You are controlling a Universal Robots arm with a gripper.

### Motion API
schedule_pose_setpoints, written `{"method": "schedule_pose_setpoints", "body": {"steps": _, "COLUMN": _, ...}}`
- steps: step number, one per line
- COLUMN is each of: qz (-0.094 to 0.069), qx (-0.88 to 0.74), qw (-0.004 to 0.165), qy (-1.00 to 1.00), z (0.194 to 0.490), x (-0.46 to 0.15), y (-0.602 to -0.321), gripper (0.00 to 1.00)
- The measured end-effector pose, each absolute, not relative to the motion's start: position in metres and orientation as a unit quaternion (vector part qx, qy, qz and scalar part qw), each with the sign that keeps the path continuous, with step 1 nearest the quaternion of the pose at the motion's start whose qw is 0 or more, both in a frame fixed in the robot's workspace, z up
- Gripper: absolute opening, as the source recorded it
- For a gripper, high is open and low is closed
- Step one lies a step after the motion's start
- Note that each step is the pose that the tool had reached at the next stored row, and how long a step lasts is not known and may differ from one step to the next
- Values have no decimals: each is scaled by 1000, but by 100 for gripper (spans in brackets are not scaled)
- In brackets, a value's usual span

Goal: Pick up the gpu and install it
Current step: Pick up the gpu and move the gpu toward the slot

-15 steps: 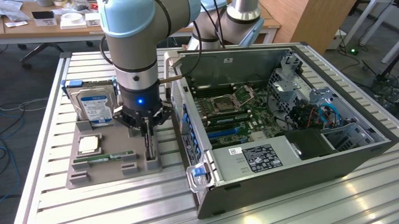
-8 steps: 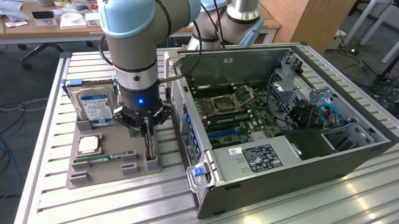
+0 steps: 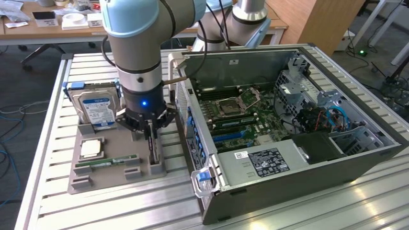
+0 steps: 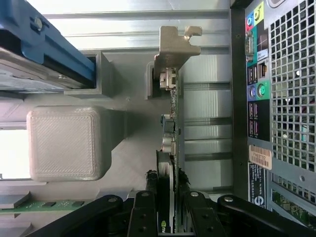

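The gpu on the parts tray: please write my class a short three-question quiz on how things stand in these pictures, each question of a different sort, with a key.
1. True or false: the gpu already sits inside the computer case.
2. Multiple choice: at the gray tray, the gpu A) lies flat on its face, B) stands on edge in a slot, C) hangs clear above it.
3. Fill in: the gripper is closed on the ____.

Key: 1 false, it is outside the case, at the tray. 2 B. 3 gpu.
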State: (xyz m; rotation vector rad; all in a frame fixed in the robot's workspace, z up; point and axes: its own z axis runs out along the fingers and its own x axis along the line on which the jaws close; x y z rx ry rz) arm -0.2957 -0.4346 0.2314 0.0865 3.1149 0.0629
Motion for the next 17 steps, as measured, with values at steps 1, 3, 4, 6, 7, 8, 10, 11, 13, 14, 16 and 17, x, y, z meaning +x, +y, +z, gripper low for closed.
{"method": "schedule_pose_setpoints", "body": {"steps": 1, "qz": 20, "qx": 28, "qw": 12, "qy": 999, "z": 233, "x": -296, "y": -435, "gripper": 26}}
{"method": "schedule_pose_setpoints", "body": {"steps": 3, "qz": 20, "qx": 28, "qw": 12, "qy": 999, "z": 238, "x": -296, "y": -435, "gripper": 26}}
{"method": "schedule_pose_setpoints", "body": {"steps": 4, "qz": 20, "qx": 28, "qw": 12, "qy": 999, "z": 240, "x": -296, "y": -435, "gripper": 26}}
{"method": "schedule_pose_setpoints", "body": {"steps": 6, "qz": 20, "qx": 28, "qw": 12, "qy": 999, "z": 243, "x": -296, "y": -435, "gripper": 26}}
{"method": "schedule_pose_setpoints", "body": {"steps": 7, "qz": 20, "qx": 28, "qw": 12, "qy": 999, "z": 245, "x": -296, "y": -435, "gripper": 26}}
{"method": "schedule_pose_setpoints", "body": {"steps": 8, "qz": 20, "qx": 28, "qw": 12, "qy": 999, "z": 248, "x": -296, "y": -435, "gripper": 26}}
{"method": "schedule_pose_setpoints", "body": {"steps": 10, "qz": 20, "qx": 28, "qw": 12, "qy": 999, "z": 252, "x": -296, "y": -435, "gripper": 26}}
{"method": "schedule_pose_setpoints", "body": {"steps": 11, "qz": 20, "qx": 28, "qw": 12, "qy": 999, "z": 255, "x": -296, "y": -435, "gripper": 26}}
{"method": "schedule_pose_setpoints", "body": {"steps": 13, "qz": 20, "qx": 28, "qw": 12, "qy": 999, "z": 259, "x": -296, "y": -435, "gripper": 26}}
{"method": "schedule_pose_setpoints", "body": {"steps": 14, "qz": 20, "qx": 28, "qw": 12, "qy": 999, "z": 261, "x": -296, "y": -435, "gripper": 26}}
{"method": "schedule_pose_setpoints", "body": {"steps": 16, "qz": 20, "qx": 28, "qw": 12, "qy": 999, "z": 266, "x": -296, "y": -435, "gripper": 26}}
{"method": "schedule_pose_setpoints", "body": {"steps": 17, "qz": 20, "qx": 28, "qw": 12, "qy": 999, "z": 268, "x": -296, "y": -435, "gripper": 26}}
